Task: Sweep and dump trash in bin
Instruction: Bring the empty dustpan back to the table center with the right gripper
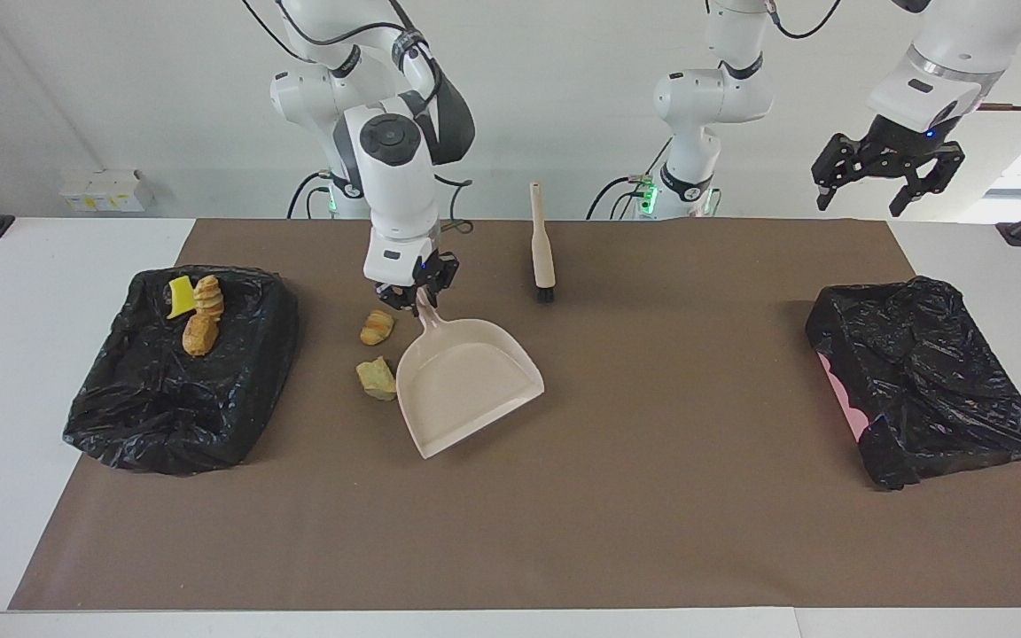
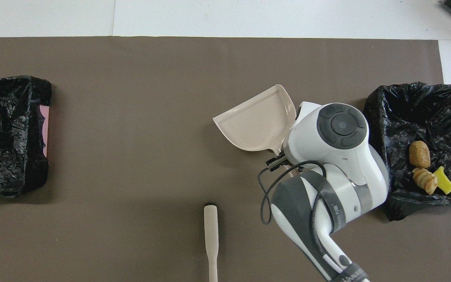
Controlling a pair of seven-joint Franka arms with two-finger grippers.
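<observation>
Black-lined bin (image 1: 178,377) at the right arm's end of the brown surface (image 1: 564,514) holds three trash bits (image 1: 196,315). Two more tan trash lumps (image 1: 377,353) lie on the surface between bin and beige plastic dustpan (image 1: 466,381), just beside the dustpan. Right gripper (image 1: 415,297): fingers clamped on dustpan handle. Beige black-bristled brush (image 1: 540,244) lies nearer the robots than the dustpan. Left gripper (image 1: 887,182) waits raised, fingers apart, above the second black-lined bin (image 1: 927,390).

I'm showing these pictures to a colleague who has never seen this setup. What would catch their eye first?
Probably the right gripper, shut on the handle of the beige dustpan mid-table, with two trash lumps loose on the brown mat beside the pan. Next, the black-lined bin at the right arm's end, holding three more bits. The left gripper waits open, raised over its own end, above a second bag-lined bin.
</observation>
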